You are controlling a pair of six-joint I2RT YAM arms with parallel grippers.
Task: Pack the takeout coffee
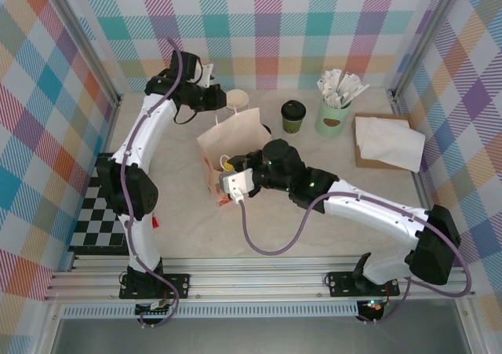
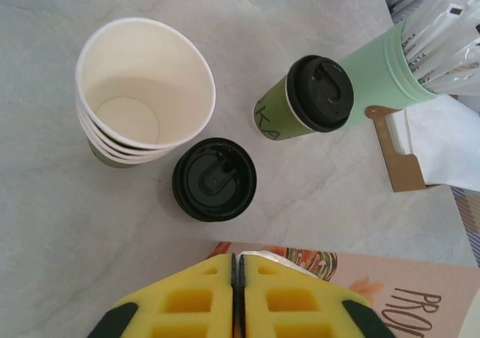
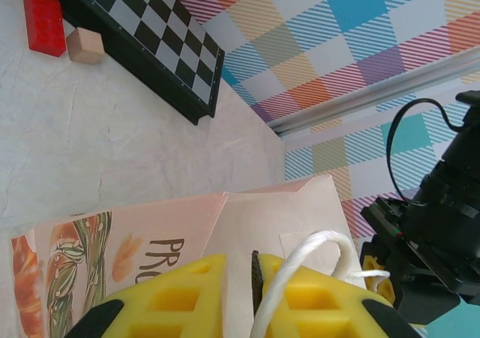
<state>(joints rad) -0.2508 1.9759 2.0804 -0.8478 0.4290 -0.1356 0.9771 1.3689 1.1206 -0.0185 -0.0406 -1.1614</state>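
The takeout coffee (image 1: 293, 116) is an olive-green cup with a black lid (image 2: 320, 93). It stands upright at the back of the table, apart from both grippers. A pink paper bag (image 1: 235, 144) stands in the middle with its mouth up. At the bag's far rim, my left gripper (image 1: 222, 104) (image 2: 234, 257) has its yellow fingers pressed together, and the rim runs in under the tips. On the near side, my right gripper (image 1: 223, 169) (image 3: 240, 257) has its fingers slightly apart. The white rope handle (image 3: 315, 248) loops over one finger.
A stack of lidless cups (image 2: 142, 91) and a loose black lid (image 2: 214, 179) sit behind the bag. A mint mug of sachets (image 1: 333, 117) and a napkin tray (image 1: 388, 140) stand at the back right. A checkerboard (image 1: 98, 213), red block (image 3: 43, 23) and wooden block (image 3: 85, 46) lie left.
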